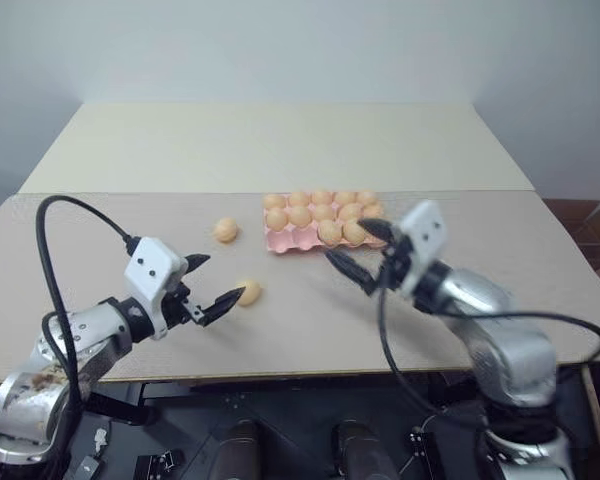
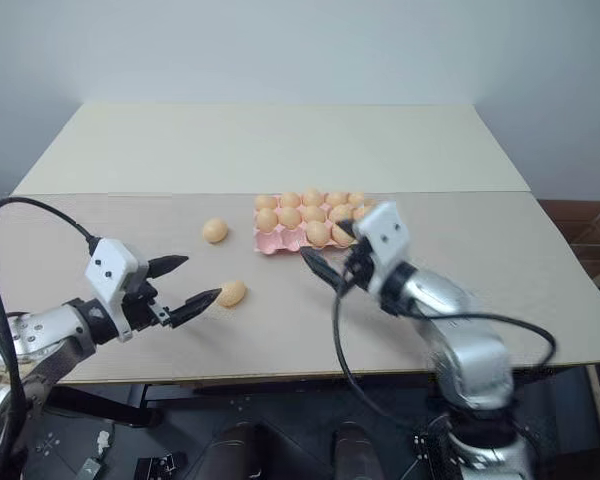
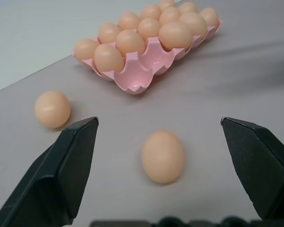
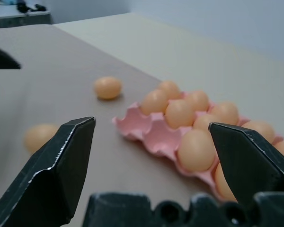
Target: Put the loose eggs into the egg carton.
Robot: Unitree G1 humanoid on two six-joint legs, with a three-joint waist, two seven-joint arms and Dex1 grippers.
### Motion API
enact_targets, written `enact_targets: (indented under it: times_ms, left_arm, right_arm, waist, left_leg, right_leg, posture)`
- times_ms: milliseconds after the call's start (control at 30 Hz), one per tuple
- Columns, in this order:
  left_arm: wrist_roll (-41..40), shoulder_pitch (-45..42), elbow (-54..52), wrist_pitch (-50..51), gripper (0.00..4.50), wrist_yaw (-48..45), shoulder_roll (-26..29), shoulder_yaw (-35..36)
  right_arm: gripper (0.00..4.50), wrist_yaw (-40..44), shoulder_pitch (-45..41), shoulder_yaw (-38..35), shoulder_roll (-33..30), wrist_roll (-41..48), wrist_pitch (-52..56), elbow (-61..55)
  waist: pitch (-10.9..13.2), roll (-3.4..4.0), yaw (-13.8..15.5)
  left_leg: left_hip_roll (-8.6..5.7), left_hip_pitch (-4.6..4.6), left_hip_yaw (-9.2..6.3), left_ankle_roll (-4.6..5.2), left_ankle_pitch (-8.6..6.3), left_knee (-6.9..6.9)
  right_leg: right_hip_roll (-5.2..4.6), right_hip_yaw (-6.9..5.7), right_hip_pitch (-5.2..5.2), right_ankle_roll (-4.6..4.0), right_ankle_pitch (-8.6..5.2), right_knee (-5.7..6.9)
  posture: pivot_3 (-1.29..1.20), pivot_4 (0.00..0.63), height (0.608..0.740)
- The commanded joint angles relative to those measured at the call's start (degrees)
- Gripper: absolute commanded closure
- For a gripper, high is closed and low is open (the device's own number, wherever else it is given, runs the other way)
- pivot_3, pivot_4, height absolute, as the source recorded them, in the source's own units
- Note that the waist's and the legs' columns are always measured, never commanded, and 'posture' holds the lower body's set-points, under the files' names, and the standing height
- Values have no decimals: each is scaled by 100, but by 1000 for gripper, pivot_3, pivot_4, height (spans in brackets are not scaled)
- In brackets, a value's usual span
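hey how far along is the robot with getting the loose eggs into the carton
Mostly done: the egg carton is nearly full, with two empty cups showing at its near left corner. Nothing is in hand; the left gripper and right gripper are both open and empty. Left to do: two loose eggs on the table, the nearer egg right by the left gripper's fingertip, the farther egg beside the carton.

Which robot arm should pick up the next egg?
Probably the left. Its open gripper is already right by the nearer loose egg. The right gripper, also open, sits by the egg carton, farther from both loose eggs.
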Motion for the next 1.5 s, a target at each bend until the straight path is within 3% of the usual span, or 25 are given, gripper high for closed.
enact_targets:
  times_ms: [33, 200, 333, 533, 900, 1000, 1233, 1333, 1500]
  left_arm:
    - [-170, 267, -433, 231, 0, 262, -76, 79]
    - [87, 406, -485, 563, 0, 814, -222, -400]
    - [268, 170, -357, 835, 0, 1293, -463, -779]
    - [601, -508, 204, 1067, 0, 1646, -770, -1409]
    - [687, -1367, 1275, 1004, 0, 1140, -629, -1719]
    - [712, -1487, 1409, 967, 593, 1037, -676, -1759]
    - [759, -1611, 1413, 953, 2699, 850, -671, -1875]
    - [835, -1742, 1358, 865, 2954, 888, -690, -1865]
    - [1023, -2422, 1552, 611, 2993, 963, -1009, -2029]
  right_arm:
    - [26, 553, 261, -486, -554, 853, 340, -692]
    - [26, 927, 737, -568, -1301, 1470, 515, -1181]
    - [26, 1023, 970, -382, -1678, 1404, 324, -1272]
    - [26, 915, 898, -173, -1745, 1288, 126, -1206]
    - [26, 874, 824, 37, -1841, 1190, -27, -1249]
    - [0, 815, 842, 1, -1861, 1234, 2, -1303]
    - [0, 733, 849, -57, -1917, 1314, 34, -1360]
    - [0, 716, 851, -83, -1928, 1313, 12, -1323]
    - [0, 622, 771, -162, -1884, 1348, 35, -1251]
  waist:
    - [0, -1, -14]
    - [1, -2, 2]
    - [2, -7, 25]
    - [2, -12, 35]
    - [3, -12, 28]
    - [3, -12, 31]
    - [3, -13, 34]
    - [3, -13, 31]
    - [4, -14, 89]
  left_leg:
    - [1, 5, 2, 0, 0, 0]
    - [3, 13, 1, 0, 0, 1]
    - [0, 8, -1, 0, 0, 4]
    - [-3, 5, -7, 1, 1, 9]
    - [-4, 2, -8, 1, 0, 8]
    - [-4, 1, -8, 1, 0, 8]
    - [-4, -1, -9, 1, 0, 8]
    - [-4, -1, -9, 1, 0, 8]
    - [-7, -2, -11, 1, 1, 12]
  right_leg:
    - [2, 2, 2, -2, -1, 0]
    - [8, 5, 4, -6, -4, 2]
    - [6, 5, 5, -5, -5, -2]
    - [9, 4, 7, -3, -4, -1]
    - [9, 4, 5, -1, -5, -2]
    - [8, 4, 5, -1, -5, -2]
    - [8, 4, 5, -1, -5, -3]
    - [8, 4, 4, -1, -5, -2]
    - [8, 2, 8, 1, -4, -2]
  posture:
    - [0, 150, 740]
    - [0, 150, 740]
    - [0, 150, 740]
    - [0, 150, 740]
    - [0, 150, 740]
    - [0, 150, 740]
    - [0, 150, 740]
    - [0, 150, 740]
    - [0, 150, 740]
